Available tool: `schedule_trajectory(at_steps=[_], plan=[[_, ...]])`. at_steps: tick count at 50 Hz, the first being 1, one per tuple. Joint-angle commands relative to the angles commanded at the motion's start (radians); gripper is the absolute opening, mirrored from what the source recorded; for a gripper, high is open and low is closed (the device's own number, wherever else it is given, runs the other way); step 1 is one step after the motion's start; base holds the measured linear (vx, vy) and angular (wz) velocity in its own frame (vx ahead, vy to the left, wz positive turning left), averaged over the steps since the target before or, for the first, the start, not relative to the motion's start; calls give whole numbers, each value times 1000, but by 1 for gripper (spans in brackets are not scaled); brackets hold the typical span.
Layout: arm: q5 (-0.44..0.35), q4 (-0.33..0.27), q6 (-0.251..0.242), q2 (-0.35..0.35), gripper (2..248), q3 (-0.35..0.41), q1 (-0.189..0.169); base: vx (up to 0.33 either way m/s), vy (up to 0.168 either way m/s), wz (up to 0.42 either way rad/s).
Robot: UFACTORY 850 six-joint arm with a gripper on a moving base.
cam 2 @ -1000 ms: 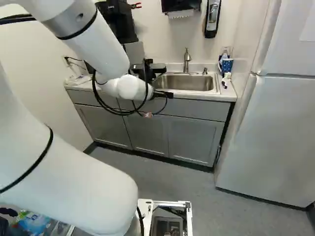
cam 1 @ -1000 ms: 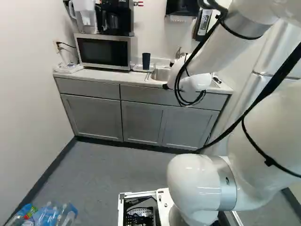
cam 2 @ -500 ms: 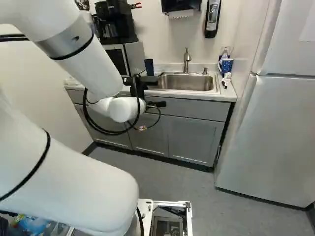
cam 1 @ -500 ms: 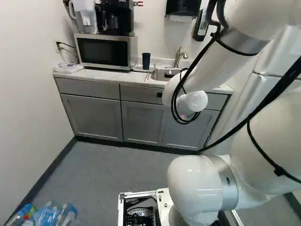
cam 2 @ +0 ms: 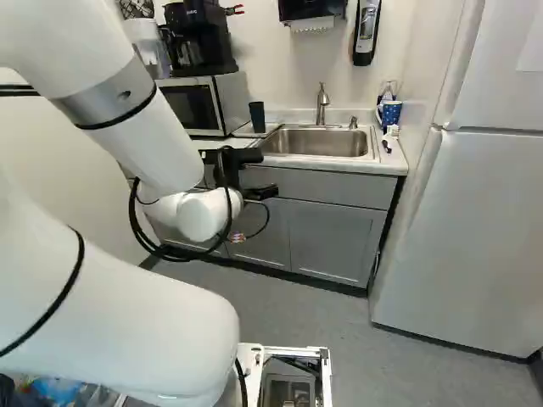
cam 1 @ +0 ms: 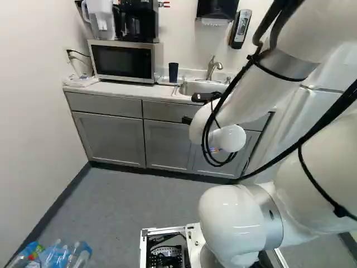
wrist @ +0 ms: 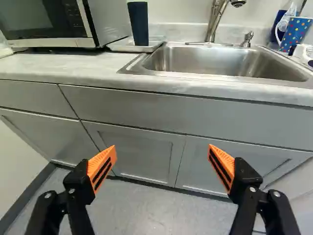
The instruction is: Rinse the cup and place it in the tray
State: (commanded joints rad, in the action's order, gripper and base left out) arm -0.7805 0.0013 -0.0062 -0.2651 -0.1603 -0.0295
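- The dark cup (wrist: 139,24) stands on the tray (wrist: 117,47), just beside the sink (wrist: 220,61).
- The gripper (cam 2: 242,156) hangs on this side of the sink, fingers wide apart, holding nothing (like a hungry crab).
- The tap (wrist: 215,22) rises behind the sink.
- The spotted mug (wrist: 295,35) is near the sink's other end.

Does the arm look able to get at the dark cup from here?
Probably yes: the gripper is open and nothing shows between it and the dark cup, though the microwave stands close beside.
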Motion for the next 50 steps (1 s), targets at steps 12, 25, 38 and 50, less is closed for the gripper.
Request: schedule_trajectory(at_steps=[12, 25, 38, 50], plan=[[-46, -1, 3, -7, 247, 37, 15, 0, 0, 0], [-79, -1, 5, -12, 247, 63, 25, 0, 0, 0], [-92, -1, 6, -14, 247, 73, 29, 0, 0, 0], [-92, -1, 6, -14, 247, 73, 30, 0, 0, 0]])
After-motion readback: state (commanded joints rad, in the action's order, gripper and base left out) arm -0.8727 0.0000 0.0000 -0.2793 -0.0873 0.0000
